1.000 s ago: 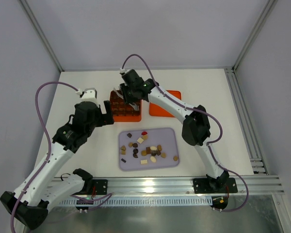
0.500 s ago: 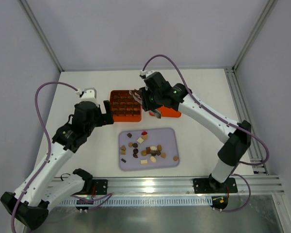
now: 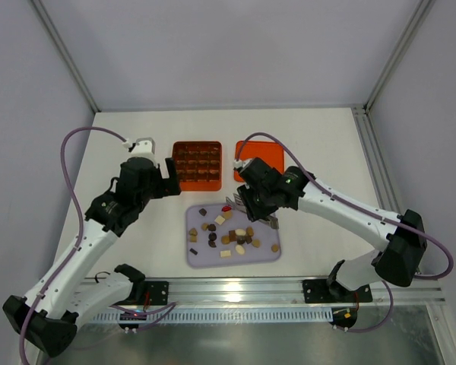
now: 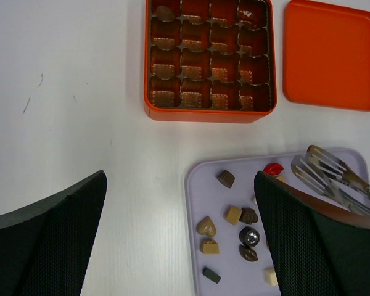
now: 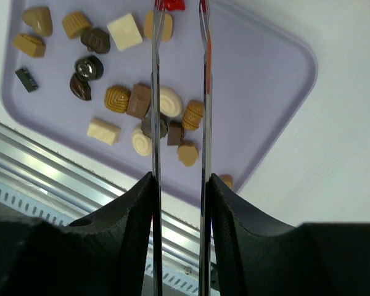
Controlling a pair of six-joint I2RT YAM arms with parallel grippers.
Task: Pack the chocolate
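Several chocolates (image 3: pixel 232 232), dark brown, tan and cream, lie loose on a lavender tray (image 3: pixel 267 209). One red piece (image 3: pixel 226 207) sits at the tray's far edge. My right gripper (image 3: pixel 252 207) is shut on metal tongs (image 5: pixel 155 92), held low over the tray. The tong blades are apart and empty, with their tips by the red piece (image 5: pixel 171 5). My left gripper (image 4: pixel 180 185) is open and empty above the bare table, just left of the tray (image 4: pixel 197 191). The tongs (image 4: pixel 324 169) also show in the left wrist view.
The orange gridded box (image 3: pixel 197 164) stands behind the tray. A rounded brown piece seems to sit in its far-left corner cell (image 4: pixel 165 12). The flat orange lid (image 3: pixel 270 152) lies to its right. A metal rail (image 3: pixel 243 289) runs along the near edge.
My right arm has swung from over the orange box back and down to the tray, carrying the tongs. My left arm has barely moved.
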